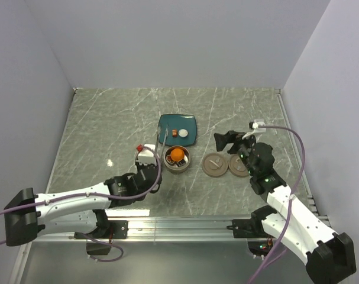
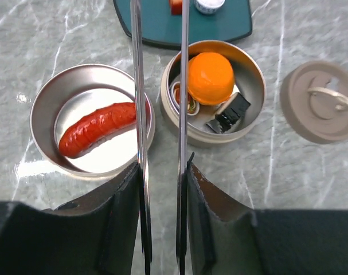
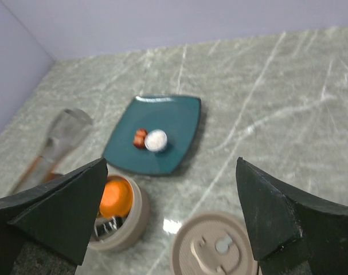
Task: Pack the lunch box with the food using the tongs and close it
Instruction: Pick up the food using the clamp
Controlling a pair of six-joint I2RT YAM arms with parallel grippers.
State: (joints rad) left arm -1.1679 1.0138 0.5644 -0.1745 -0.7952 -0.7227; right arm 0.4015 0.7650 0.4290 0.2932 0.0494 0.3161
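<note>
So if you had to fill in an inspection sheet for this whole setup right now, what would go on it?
Surface: grey-green marbled table, no spills seen.
Job's things: one tin holds a sausage; the other tin holds an orange ball and a black-and-white roll; both lids lie off, beside the tins; a teal plate carries a red piece and a white roll.
Clutter: nothing seen.
Grippers: left gripper shut on the tongs, which point toward the plate; right gripper open and empty, above the lids.
Cables: a purple cable runs along each arm.
Surroundings: plain pale walls on three sides.
</note>
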